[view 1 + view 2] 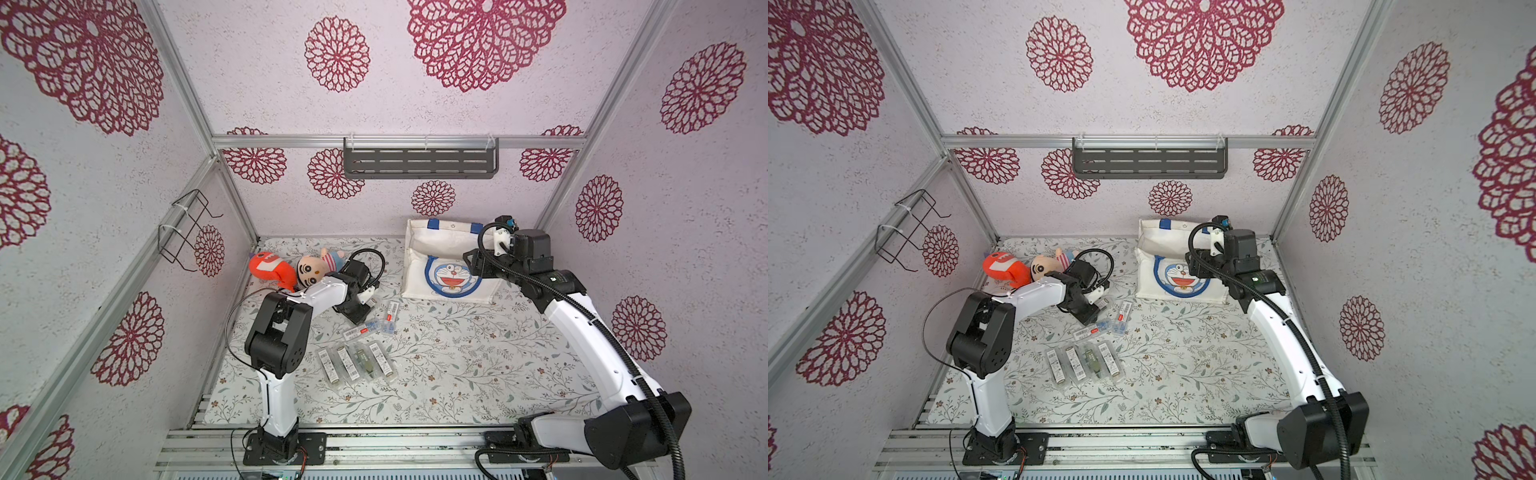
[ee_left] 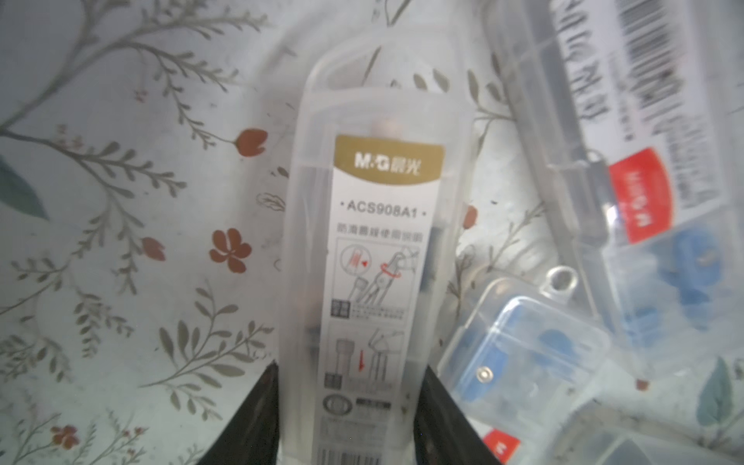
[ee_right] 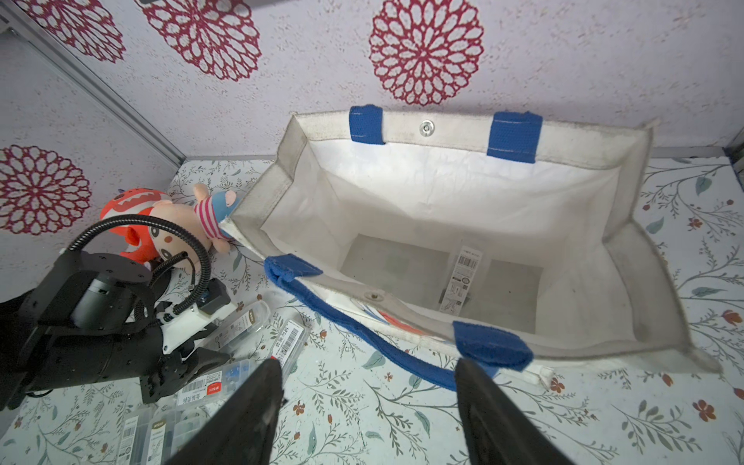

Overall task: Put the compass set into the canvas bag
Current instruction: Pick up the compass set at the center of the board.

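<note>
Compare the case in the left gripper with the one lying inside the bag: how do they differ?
The gripped case sits outside the bag, clamped in the left gripper beside other cases; the bag case lies on the bag's floor, nothing touching it. The gripped case shows a gold-topped label with drawings; the bag case shows a white barcode label. Both are slim, clear plastic cases.

Orange plush just beside a boy doll — grey slotted shelf on back wall
</note>
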`<state>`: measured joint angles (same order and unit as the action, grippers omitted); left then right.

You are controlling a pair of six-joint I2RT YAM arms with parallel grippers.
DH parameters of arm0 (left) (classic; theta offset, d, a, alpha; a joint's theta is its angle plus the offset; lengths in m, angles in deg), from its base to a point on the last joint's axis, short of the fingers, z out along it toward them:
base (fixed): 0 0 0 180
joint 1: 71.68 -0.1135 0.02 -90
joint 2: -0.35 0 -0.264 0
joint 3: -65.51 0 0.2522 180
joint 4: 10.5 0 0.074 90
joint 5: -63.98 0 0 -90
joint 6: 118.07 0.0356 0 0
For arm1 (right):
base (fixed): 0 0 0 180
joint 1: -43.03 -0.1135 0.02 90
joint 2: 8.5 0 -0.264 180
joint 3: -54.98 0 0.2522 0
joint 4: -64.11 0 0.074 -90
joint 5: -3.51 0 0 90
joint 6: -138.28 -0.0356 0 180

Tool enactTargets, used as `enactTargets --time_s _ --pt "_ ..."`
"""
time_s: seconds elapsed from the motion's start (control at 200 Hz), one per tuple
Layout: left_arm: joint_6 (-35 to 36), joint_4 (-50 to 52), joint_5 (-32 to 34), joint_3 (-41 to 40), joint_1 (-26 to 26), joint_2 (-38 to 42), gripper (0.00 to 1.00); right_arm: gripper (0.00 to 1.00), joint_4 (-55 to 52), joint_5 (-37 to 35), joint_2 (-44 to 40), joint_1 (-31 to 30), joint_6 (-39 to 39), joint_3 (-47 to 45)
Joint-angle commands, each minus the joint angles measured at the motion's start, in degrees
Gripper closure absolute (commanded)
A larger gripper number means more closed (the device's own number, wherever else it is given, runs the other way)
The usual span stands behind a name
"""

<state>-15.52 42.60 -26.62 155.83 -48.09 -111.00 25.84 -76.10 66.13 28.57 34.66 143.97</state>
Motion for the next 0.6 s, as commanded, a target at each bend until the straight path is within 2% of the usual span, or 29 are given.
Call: enactTargets --time_s 0.0,0.155,0.285,0.595 --pt "-3.4 -6.6 -2.1 -1.4 0.3 7.3 0.56 0.28 0.6 3.5 -2.2 -0.3 -1.7 0.0" --pt "-7.6 -12.7 -3.0 -6.9 0.6 15.6 0.56 0.28 2.3 8.7 -3.1 -1.2 -3.4 -1.4" --pt "-9.2 -15.9 -4.4 -10.5 2.1 21.6 0.56 0.28 2.7 9.1 -2.1 -4.6 -3.6 -1.0" --pt "-8.0 -15.7 0.2 -10.8 8.5 26.8 0.56 0.28 7.3 11.6 4.8 -13.3 -7.6 1.8"
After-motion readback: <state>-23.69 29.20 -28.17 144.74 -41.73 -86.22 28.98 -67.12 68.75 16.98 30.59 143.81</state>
